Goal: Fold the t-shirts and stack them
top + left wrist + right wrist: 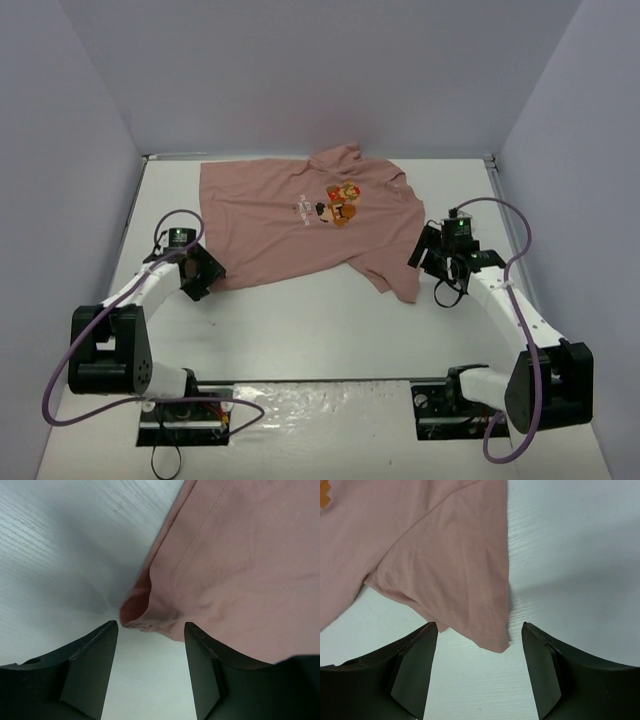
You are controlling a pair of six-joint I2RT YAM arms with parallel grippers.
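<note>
T-shirt [300, 225]: dusty pink, short-sleeved, spread front-up on the far half of the table [300, 330]; I see its hem toward the left side and one sleeve reaching toward the near right.
Chest graphic [338, 205]: small orange, brown and red patch with pale lettering beside it, facing up near the middle of the cloth.
Hem corner [137, 607]: slightly curled up off the surface, with the stitching line visible; in my left wrist view it lies just ahead of the gap between the two fingers.
Sleeve tip [492, 635]: flat on the table, pointing into the gap between the right fingers.
Left gripper [200, 272]: low at the near-left corner of the shirt, jaws spread and pinching nothing; I cannot tell whether a finger touches the cloth.
Right gripper [432, 255]: just beside the near-right sleeve, jaws spread wide with nothing between the pads.
Purple cables [60, 390]: looped beside each arm.
Enclosure walls [320, 70]: plain pale panels on three sides.
</note>
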